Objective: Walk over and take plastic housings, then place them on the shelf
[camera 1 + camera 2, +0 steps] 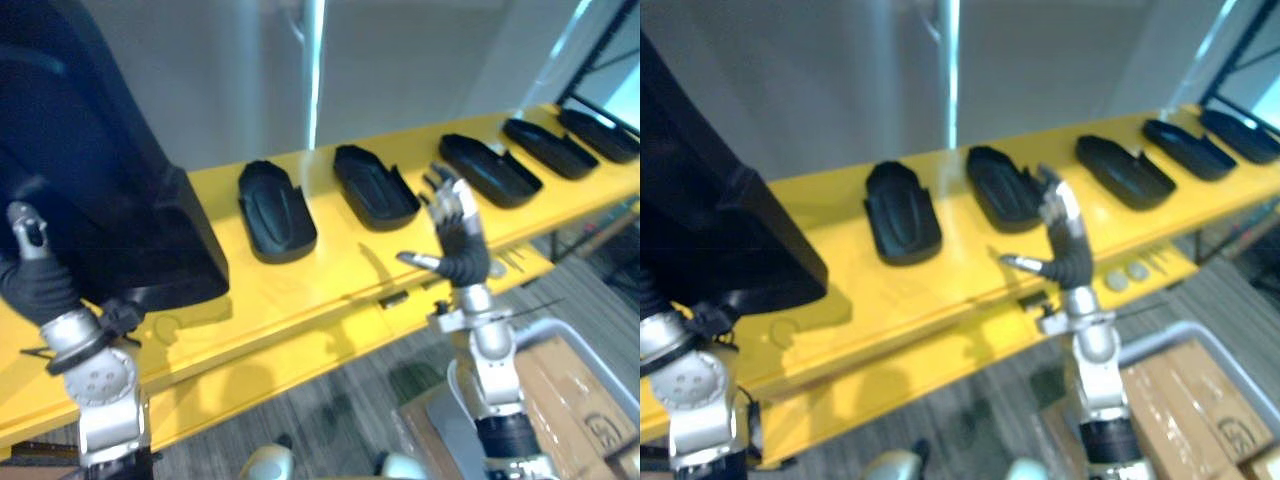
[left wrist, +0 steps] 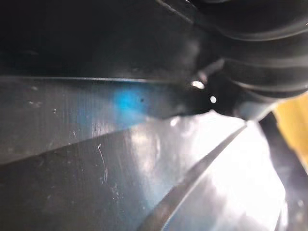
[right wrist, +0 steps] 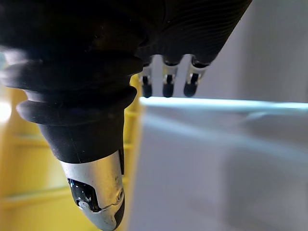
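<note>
Left hand (image 1: 38, 282) against big housing (image 1: 95, 170) at shelf's (image 1: 300, 295) left end, grasping it; right hand (image 1: 455, 228) slack-fingered, empty, before shelf

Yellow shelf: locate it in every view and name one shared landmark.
Left eye view: yellow shelf runs diagonally across the middle.
Right eye view: same diagonal band.
Left wrist view: yellow sliver beside the cover of the left hand.
Right wrist view: yellow behind the thumb of the right hand.
Landmark: right hand, before the shelf in both eye views.
</note>
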Available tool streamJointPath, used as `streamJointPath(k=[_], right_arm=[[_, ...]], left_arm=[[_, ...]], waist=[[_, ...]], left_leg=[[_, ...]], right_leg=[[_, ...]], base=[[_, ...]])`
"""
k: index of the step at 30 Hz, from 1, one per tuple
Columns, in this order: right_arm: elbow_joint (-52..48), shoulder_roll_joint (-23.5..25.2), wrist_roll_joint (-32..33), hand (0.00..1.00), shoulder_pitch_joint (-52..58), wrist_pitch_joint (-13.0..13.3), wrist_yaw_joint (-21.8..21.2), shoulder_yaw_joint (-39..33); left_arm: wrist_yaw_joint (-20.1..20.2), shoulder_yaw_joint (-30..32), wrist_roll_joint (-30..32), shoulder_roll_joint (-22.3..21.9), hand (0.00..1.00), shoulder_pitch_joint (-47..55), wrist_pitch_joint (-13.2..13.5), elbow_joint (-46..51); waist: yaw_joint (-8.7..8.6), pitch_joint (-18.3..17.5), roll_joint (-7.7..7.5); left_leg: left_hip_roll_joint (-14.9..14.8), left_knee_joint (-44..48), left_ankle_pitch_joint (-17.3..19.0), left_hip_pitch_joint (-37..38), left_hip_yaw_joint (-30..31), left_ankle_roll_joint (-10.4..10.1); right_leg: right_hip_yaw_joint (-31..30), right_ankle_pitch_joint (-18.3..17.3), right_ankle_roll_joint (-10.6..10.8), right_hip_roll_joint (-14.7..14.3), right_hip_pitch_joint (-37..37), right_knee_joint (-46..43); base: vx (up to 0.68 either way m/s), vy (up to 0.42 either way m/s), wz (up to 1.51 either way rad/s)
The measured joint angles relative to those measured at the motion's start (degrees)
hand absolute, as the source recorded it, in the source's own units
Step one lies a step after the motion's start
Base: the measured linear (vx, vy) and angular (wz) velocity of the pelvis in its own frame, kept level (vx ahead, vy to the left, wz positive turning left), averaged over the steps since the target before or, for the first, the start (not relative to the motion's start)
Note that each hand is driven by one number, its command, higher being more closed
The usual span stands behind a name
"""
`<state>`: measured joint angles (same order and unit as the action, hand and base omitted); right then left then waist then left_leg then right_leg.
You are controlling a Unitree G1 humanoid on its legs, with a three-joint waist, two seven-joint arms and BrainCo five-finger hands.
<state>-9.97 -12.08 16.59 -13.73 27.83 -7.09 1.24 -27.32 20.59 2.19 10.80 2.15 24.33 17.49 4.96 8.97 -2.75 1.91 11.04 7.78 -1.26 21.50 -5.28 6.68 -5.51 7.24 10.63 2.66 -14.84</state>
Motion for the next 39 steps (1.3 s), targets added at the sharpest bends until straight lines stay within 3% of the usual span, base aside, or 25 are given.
streamJointPath(k=[1, 3, 5, 6, 9, 13, 16, 19, 23, 27, 31, 35, 37, 39], right_arm=[[-0.2, -0.4, 1.4, 0.0, -0.2, 0.0, -0.7, 0.0], [-0.8, -2.2, 5.2, 0.0, -0.8, -0.9, -2.9, -0.2], [-0.9, -3.2, 5.2, 0.0, -1.0, -1.9, -2.6, -0.7], [-1.2, -3.3, 5.2, 0.0, -1.0, -1.9, -1.5, -1.2], [-4.2, -2.2, 2.6, 0.0, -0.4, -1.7, 2.6, -2.8], [-8.1, -0.5, -3.3, 0.0, 5.5, -1.3, 9.6, -9.6], [-8.0, 1.5, -4.5, 0.0, 11.6, -1.6, 16.8, -18.4], [-7.2, 3.1, -6.3, 0.0, 17.8, -1.7, 23.5, -25.8], [-1.3, 4.4, -5.5, 0.0, 24.0, -1.9, 26.8, -32.3], [3.6, 6.6, -5.1, 0.0, 29.0, -1.9, 25.9, -34.4], [7.9, 6.5, -6.4, 0.0, 29.3, -2.0, 25.4, -32.7], [16.6, 4.3, -6.1, 0.0, 28.4, -3.7, 23.0, -29.6], [18.3, 3.2, -5.2, 0.0, 28.4, -4.0, 18.9, -28.1], [19.0, 1.1, -3.7, 0.0, 28.5, -4.1, 9.8, -24.0]], left_arm=[[0.0, -0.4, -0.1, -1.1, 1.0, 1.4, -0.4, 0.1], [1.2, -1.0, 0.0, -4.1, 1.0, 4.8, -0.9, 0.3], [1.7, -1.0, 0.0, -5.6, 1.0, 4.8, -1.0, 0.8], [2.3, -1.0, 0.0, -5.7, 1.0, 4.8, -1.0, 2.1], [3.9, -0.1, 0.4, -5.6, 1.0, 5.4, -1.2, 5.5], [5.7, 5.0, 1.7, -4.0, 1.0, 8.0, -4.8, 5.8], [7.2, 11.4, 3.1, -0.1, 1.0, 9.6, -7.6, 3.0], [9.1, 15.8, 3.1, 4.7, 1.0, 9.6, -10.0, -3.1], [10.6, 16.6, 1.7, 10.5, 1.0, 8.3, -13.1, -14.3], [12.7, 15.2, -1.1, 14.4, 1.0, 3.2, -16.7, -22.5], [16.3, 11.8, -2.4, 19.5, 1.0, -0.7, -18.0, -29.6], [21.3, 4.4, -4.5, 24.5, 1.0, -5.2, -22.1, -38.6], [22.6, 2.0, -4.6, 25.1, 1.0, -6.1, -23.9, -41.1], [24.1, -1.0, -5.2, 25.4, 1.0, -7.5, -26.6, -43.4]], waist=[[0.03, -0.6, 1.39], [0.25, -2.3, 5.14], [0.66, -3.2, 6.67], [0.62, -3.3, 6.84], [1.57, -3.3, 6.41], [1.42, -3.0, 3.79], [0.27, -3.4, 2.81], [-1.58, -3.7, 3.35], [-5.15, -3.8, 4.45], [-7.86, -3.8, 5.4], [-7.61, -3.9, 5.85], [-7.31, -4.0, 5.97], [-7.3, -4.0, 5.95], [-7.26, -4.0, 5.84]], left_leg=[[-1.4, 0.1, 0.0, -0.5, -1.8, -0.1], [-6.0, -0.9, -1.8, -2.0, -11.7, -1.4], [-7.3, -3.4, -4.4, -1.8, -18.9, -1.0], [-7.4, -5.1, -6.1, -1.3, -21.9, -0.3], [-6.5, -9.1, -8.2, 0.4, -20.9, 0.0], [-5.1, -10.8, -8.5, 2.0, -20.8, 0.5], [-4.4, -12.8, -8.8, 3.7, -22.6, 0.9], [-3.9, -14.4, -9.0, 4.6, -25.8, 1.2], [-3.3, -15.6, -9.3, 5.3, -30.2, 1.9], [-3.3, -15.9, -9.2, 5.5, -31.8, 2.0], [-3.6, -16.0, -9.3, 5.2, -32.7, 2.1], [-3.6, -16.0, -9.4, 5.2, -32.9, 2.1], [-3.5, -16.0, -9.4, 5.2, -33.1, 2.1], [-3.5, -16.0, -9.4, 5.2, -33.3, 2.0]], right_leg=[[1.8, -0.1, -0.5, -0.9, -1.2, 1.3], [8.7, 0.5, -1.5, -2.6, -5.2, 5.0], [13.2, 0.4, -1.7, -2.7, -7.5, 6.2], [15.6, 0.4, -1.8, -2.6, -9.0, 6.8], [17.6, 0.3, -1.8, -2.3, -11.1, 7.9], [18.4, 0.3, -1.8, -1.2, -12.7, 9.1], [17.3, 0.3, -1.8, -0.2, -12.7, 9.2], [14.9, 0.3, -1.8, 0.5, -11.1, 9.2], [11.6, 0.0, -1.3, 1.2, -8.8, 8.9], [9.5, 0.1, -1.2, 1.2, -7.6, 8.2], [8.7, 0.2, -1.0, 1.0, -6.7, 7.6], [8.5, 0.2, -1.0, 1.0, -6.5, 7.4], [8.1, 0.2, -1.0, 1.0, -6.5, 7.4], [7.8, 0.2, -1.0, 1.0, -6.3, 7.4]], base=[[0.28, -0.447, 1.22], [0.23, -0.29, 1.24], [0.16, -0.173, 1.23], [0.14, -0.125, 1.16], [0.13, -0.048, 0.69], [0.09, 0.006, 0.1], [0.03, 0.022, -0.23], [-0.02, 0.039, -0.46], [-0.05, 0.042, -0.51], [-0.06, 0.044, -0.27], [-0.03, 0.01, -0.09], [0.0, 0.001, -0.01], [0.03, 0.012, -0.02], [0.04, 0.01, -0.04]])
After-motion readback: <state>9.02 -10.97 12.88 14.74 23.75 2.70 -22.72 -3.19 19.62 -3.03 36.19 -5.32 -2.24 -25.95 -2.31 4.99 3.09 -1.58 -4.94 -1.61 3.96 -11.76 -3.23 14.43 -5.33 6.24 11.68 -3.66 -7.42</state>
